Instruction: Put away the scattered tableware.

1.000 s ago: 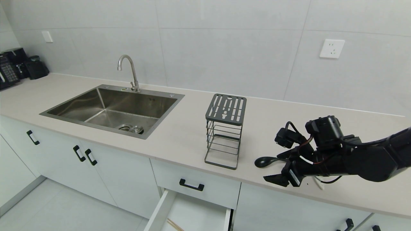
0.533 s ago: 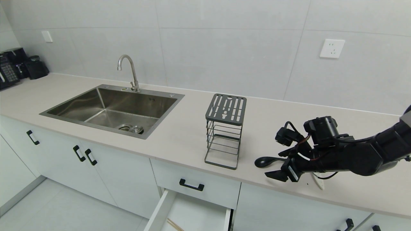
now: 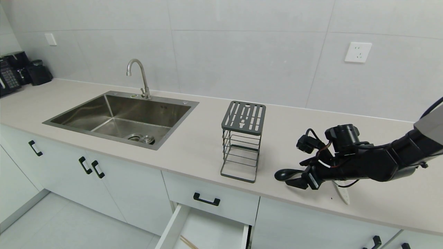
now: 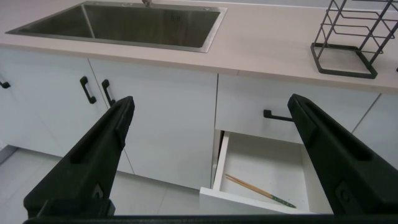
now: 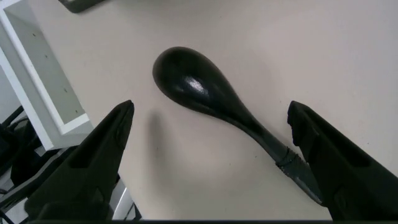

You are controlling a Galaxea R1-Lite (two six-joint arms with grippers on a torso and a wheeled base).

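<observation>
So the black spoon (image 3: pixel 285 174) is lying flat on the table (image 3: pixel 193 148), near the front edge and just to the right of the wire rack (image 3: pixel 243 140). The right tool (image 3: pixel 299 175) is down low over it with its fingers spread wide, one on each side of the spoon, not clamped on anything. A white utensil (image 3: pixel 341 195) lies on the table under that arm. The left tool (image 4: pixel 211 102) is also wide open and holding nothing, out in front of the cabinets. Below it the drawer (image 4: pixel 214 180) is pulled open with chopsticks (image 4: pixel 258 190) inside. The sink (image 3: pixel 86 126) is off to the left.
</observation>
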